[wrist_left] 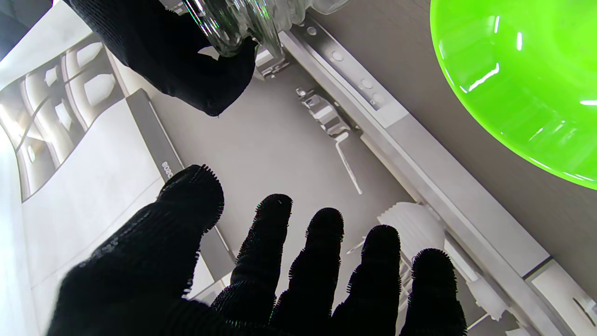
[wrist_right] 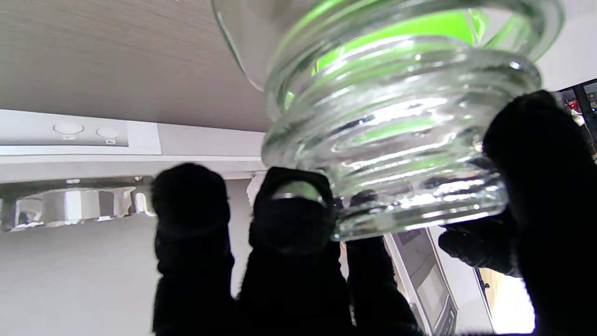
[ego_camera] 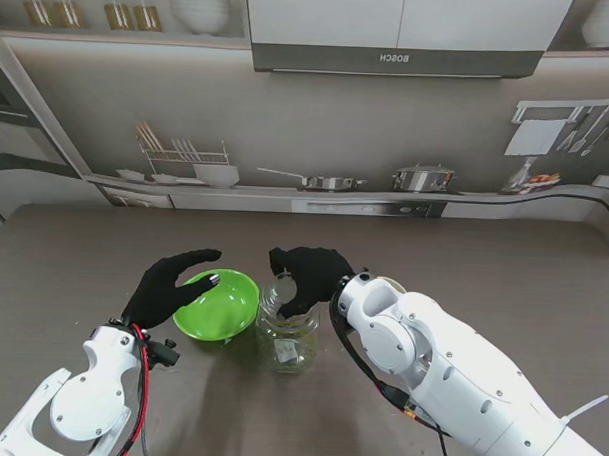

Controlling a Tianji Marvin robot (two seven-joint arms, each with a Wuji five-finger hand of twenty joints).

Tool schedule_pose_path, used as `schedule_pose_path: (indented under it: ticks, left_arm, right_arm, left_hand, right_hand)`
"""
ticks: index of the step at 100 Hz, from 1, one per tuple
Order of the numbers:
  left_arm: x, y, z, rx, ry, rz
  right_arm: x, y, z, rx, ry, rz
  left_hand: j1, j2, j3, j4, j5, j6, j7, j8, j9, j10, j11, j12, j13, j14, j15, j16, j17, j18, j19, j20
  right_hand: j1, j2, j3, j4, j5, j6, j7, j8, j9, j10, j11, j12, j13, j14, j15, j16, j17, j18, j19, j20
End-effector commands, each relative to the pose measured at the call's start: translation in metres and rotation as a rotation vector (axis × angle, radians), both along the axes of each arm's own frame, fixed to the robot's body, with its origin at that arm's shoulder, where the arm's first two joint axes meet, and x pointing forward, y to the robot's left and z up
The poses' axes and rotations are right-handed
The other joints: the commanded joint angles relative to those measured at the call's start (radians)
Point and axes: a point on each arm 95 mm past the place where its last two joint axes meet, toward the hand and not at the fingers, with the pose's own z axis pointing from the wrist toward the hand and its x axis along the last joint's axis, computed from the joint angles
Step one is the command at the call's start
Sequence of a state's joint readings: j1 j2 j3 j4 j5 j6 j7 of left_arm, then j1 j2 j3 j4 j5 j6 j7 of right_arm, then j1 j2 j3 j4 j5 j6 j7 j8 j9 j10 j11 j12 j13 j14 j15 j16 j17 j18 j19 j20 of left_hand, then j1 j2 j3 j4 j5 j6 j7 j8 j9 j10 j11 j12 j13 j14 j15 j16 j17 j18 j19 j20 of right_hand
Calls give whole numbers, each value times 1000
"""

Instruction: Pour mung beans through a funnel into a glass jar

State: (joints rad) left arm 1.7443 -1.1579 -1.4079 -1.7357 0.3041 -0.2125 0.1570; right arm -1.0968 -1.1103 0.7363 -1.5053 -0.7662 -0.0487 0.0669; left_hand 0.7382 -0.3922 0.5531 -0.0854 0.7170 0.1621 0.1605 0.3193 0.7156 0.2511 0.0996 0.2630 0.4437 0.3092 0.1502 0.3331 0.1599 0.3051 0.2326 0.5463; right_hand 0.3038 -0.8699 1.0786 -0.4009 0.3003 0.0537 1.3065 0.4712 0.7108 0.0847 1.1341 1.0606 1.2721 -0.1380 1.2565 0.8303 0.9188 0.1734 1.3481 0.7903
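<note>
Hovering with fingers spread and empty, the left hand (ego_camera: 167,286) hangs over the near-left rim of the green funnel (ego_camera: 218,305) resting on the bench (ego_camera: 503,265). Just right of it stands the jar (ego_camera: 287,337), its threaded neck grasped by the right hand (ego_camera: 308,276). Judged step: steadying the jar; next, lifting the funnel onto its mouth.

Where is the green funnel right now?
In the stand view the green funnel sits left of centre on the table, just left of the glass jar, with the open left hand at its left rim.
</note>
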Motion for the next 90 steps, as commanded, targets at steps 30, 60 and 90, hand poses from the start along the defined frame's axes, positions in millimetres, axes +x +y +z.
schedule_pose_path:
  ticks: [30,60,90]
  left_arm:
    - [-1,-2,0,0,20,-19]
    - [-1,-1,-1,4,28,-23]
    - [-1,-1,-2,5,37,-27]
  right_arm:
    - [-2,-4,0,-47,-4,21]
    - [-4,-5,-2,-63,-16,33]
    - [-5,-5,-4,-86,-27,59]
  left_hand:
    - [23,47,-20,24,18,-4,3,3,-8,2,-13,-6,6,10,-28,-11,-22,1,-35,1]
    - [24,49,-24,24,19,-5,4,3,-10,3,-13,-6,6,9,-28,-11,-23,-1,-35,1]
    - [27,52,-28,25,16,-2,2,3,-13,5,-14,-7,5,15,-28,-10,-26,-3,-36,2]
  right_hand:
    - [196,176,224,111,61,-132,91,-11,32,-203,9,-44,12,-42,-32,-26,-44,0,-13,18]
    - [160,189,232,126,65,-134,18,-8,2,-183,-56,-105,-19,-28,-102,-53,-81,10,-39,11]
    - [115,217,237,161,73,-131,-67,-11,-27,-159,-130,-177,-54,-9,-175,-70,-110,8,-55,8]
